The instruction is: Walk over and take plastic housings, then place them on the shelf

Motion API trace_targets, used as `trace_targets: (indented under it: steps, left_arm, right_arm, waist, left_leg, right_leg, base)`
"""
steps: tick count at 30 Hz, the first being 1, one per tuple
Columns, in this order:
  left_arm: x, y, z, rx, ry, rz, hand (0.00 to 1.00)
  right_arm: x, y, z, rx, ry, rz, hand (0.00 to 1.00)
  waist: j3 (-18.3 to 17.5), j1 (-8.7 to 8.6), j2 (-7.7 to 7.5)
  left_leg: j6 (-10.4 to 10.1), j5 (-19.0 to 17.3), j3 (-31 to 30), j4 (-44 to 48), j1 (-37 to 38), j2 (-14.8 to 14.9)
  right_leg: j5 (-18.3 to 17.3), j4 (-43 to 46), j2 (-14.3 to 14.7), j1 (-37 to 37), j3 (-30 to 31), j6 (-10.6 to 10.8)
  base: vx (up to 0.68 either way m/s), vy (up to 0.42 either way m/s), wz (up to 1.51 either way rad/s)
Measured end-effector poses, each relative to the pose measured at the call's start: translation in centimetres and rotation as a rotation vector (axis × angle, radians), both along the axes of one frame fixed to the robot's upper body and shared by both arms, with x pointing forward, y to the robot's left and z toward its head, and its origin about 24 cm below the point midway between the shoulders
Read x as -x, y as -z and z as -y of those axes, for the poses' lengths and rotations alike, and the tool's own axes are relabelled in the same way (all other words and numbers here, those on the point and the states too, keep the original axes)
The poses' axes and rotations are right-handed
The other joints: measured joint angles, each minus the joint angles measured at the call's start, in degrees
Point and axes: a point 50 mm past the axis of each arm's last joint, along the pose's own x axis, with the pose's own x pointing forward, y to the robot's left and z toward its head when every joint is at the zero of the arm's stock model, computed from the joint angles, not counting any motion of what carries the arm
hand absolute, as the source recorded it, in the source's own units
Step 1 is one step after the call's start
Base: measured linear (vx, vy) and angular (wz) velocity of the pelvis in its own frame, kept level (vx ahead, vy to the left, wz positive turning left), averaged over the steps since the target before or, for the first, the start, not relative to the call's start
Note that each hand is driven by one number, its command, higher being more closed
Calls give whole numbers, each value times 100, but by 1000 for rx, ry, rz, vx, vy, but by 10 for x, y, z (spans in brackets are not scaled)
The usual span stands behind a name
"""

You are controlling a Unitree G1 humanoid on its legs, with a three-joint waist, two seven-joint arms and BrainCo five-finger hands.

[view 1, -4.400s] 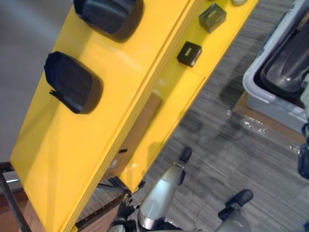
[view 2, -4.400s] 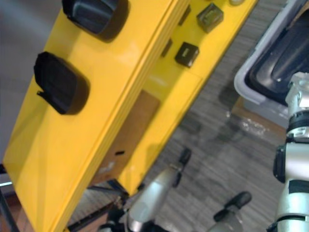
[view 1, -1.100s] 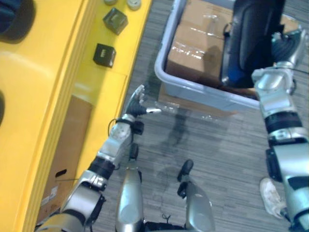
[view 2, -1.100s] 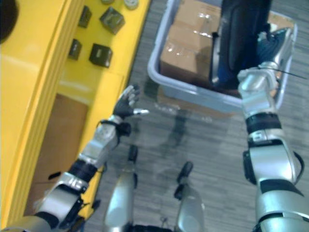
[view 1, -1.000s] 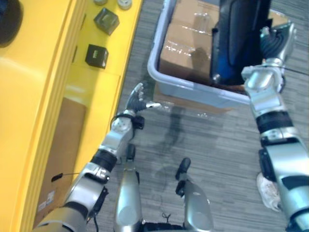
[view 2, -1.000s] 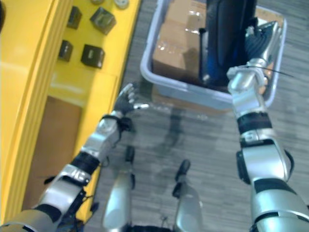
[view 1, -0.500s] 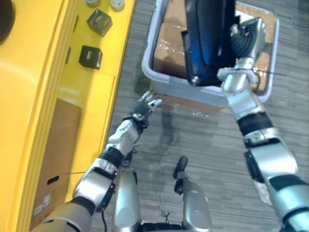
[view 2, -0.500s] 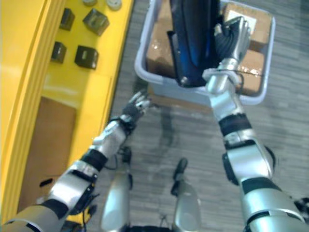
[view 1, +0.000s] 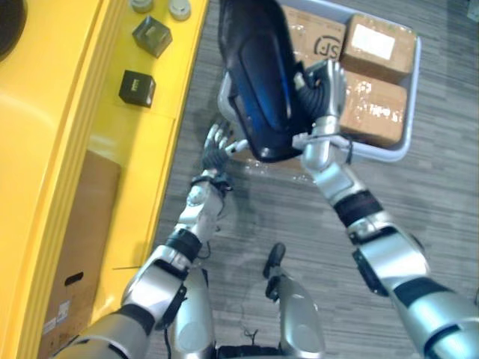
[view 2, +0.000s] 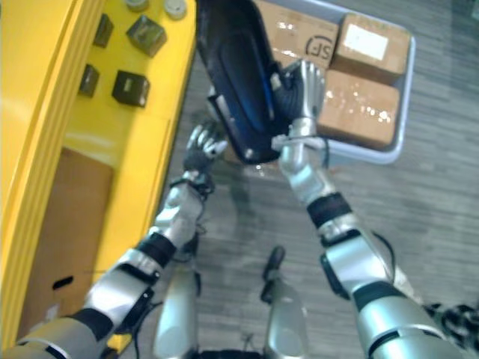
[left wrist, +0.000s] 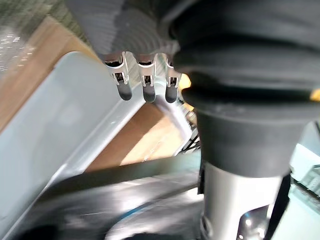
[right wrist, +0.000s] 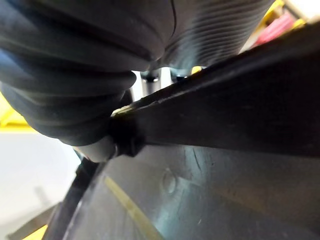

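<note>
Grey carpeted floor (view 1: 426, 202) mid-frame, yellow shelf (view 1: 67, 112) down the left edge, grey bin (view 1: 413, 97) of cardboard boxes (view 1: 373, 120) at upper right. Grips the dark plastic housing (view 1: 258, 82), raised at upper centre over the bin's left end, with right hand (view 1: 322, 84) curled round its right edge. Holds left hand (view 1: 217, 149) just beside the housing's lower left edge, fingers straight and grasping nothing.
</note>
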Motion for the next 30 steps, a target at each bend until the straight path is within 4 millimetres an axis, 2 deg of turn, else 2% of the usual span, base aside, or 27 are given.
trace_targets:
  steps: [5, 7, 12, 17, 20, 21, 25, 30]
  left_arm:
    - [1, -6, 0, 9, -18, 22, 0]
    - [1, -8, 1, -46, -40, 39, 0]
    - [0, -8, -3, -32, -57, 17, 0]
    - [-2, 1, -1, -88, -4, -68, 0]
    - [-3, 10, -1, -197, 29, -112, 0]
    - [-2, 15, -1, -233, 34, -132, 100]
    - [2, 38, 13, -341, 137, -237, 100]
    - [8, 47, 27, -407, 276, -249, 100]
  right_arm:
    - [1, 7, -4, 1, -26, -18, 100]
    - [4, 11, -9, 5, -54, -20, 100]
    - [11, 23, -24, 49, -124, -29, 100]
    - [12, 26, -26, 53, -128, -37, 100]
    - [12, 29, -25, 80, -123, -45, 100]
    - [11, 30, -25, 91, -115, -52, 100]
    - [12, 28, -30, 110, -121, -36, 100]
    - [11, 16, -32, 128, -127, -1, 100]
  waist:
    - [-17, -11, -29]
    - [-20, -11, -34]
    - [-20, -12, -34]
    - [-20, -7, -34]
    - [-20, -12, -34]
    - [-20, -12, -34]
    - [-20, -2, -34]
    - [-20, 0, -33]
  left_leg:
    - [5, 27, -5, -43, 12, 1]
    - [5, 27, -5, -45, 11, -1]
    - [5, 27, -4, -50, 8, -3]
    - [5, 27, -3, -49, 9, -8]
    - [5, 27, 5, -49, 18, -7]
    - [5, 27, 8, -49, 22, -9]
    - [5, 27, 1, -55, 66, -35]
    - [6, 27, -18, -54, 65, -66]
  right_leg:
    - [-4, 8, -2, -1, -18, -4]
    - [-5, 8, -5, -1, -19, -5]
    - [-8, 8, -7, -9, -20, -6]
    - [-10, 9, -14, -15, -19, -5]
    - [-12, 14, -15, -18, -10, -3]
    - [-24, 30, -20, -24, -6, 1]
    - [-88, 137, -68, -32, -21, 4]
    - [-107, 165, -103, -31, -41, 12]
  base:
    - [0, 0, 0]
    - [0, 0, 0]
    - [0, 0, 0]
    - [0, 0, 0]
    - [0, 0, 0]
    - [0, 0, 0]
    - [0, 0, 0]
    - [-3, -3, 1]
